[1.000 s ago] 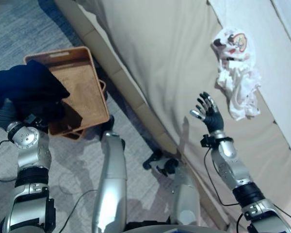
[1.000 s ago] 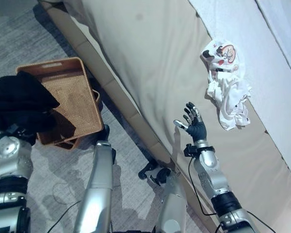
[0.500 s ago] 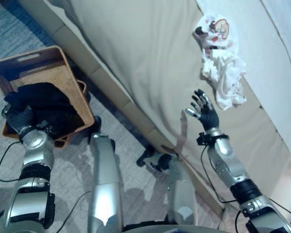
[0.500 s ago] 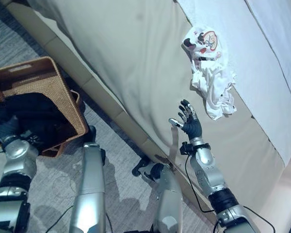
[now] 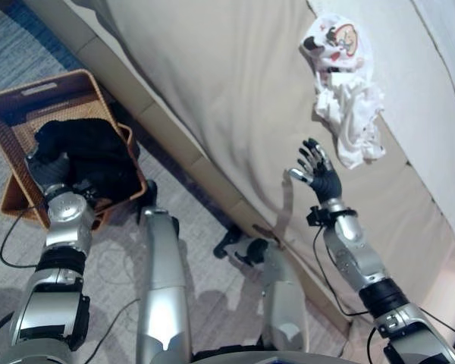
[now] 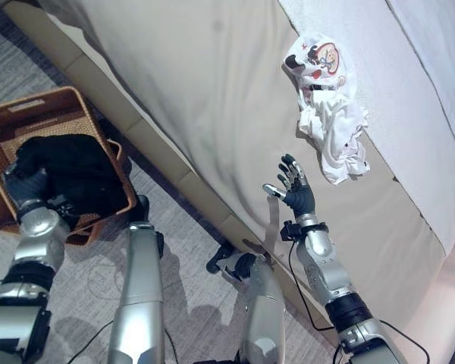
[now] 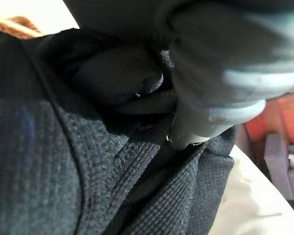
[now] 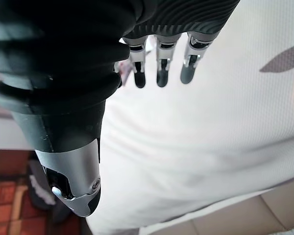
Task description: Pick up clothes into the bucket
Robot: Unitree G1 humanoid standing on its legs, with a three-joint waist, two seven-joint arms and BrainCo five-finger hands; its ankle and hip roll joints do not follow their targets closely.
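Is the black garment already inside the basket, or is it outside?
Inside. The black garment lies within the woven basket walls, with the left hand on it.

Beige bed [image 5: 235, 83] carries a crumpled white printed garment [image 5: 343, 91] near its far edge; grey carpeted floor [image 6: 189, 303] carries a woven basket [image 6: 7, 125] beside the bed's near edge.

Right hand [image 5: 321, 177] raised, fingers spread.
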